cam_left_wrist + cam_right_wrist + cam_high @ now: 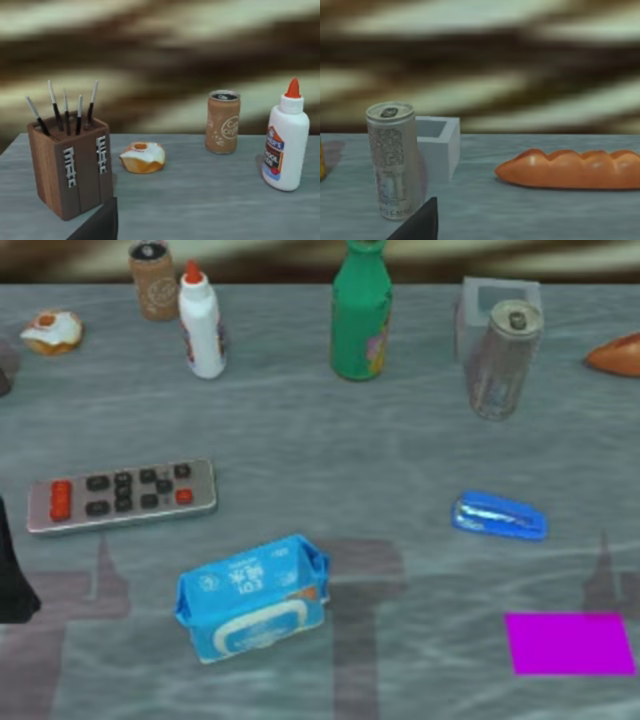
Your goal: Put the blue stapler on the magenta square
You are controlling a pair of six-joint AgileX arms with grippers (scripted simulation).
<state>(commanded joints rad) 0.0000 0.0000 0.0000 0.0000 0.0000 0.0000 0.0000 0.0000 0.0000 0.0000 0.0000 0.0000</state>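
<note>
Jaws, both arms: state cannot be told; only a dark sliver of each shows in its own wrist view, nothing grasped in sight. Left arm (12, 575): parked at the surface's left edge. Blue stapler (499, 515): flat on the surface, right half, well apart from any arm. Magenta square (569, 643): near the front right corner, bare, just beyond the stapler toward the front. Wipes pack (252, 596): front centre. Remote (122, 496): left side.
</note>
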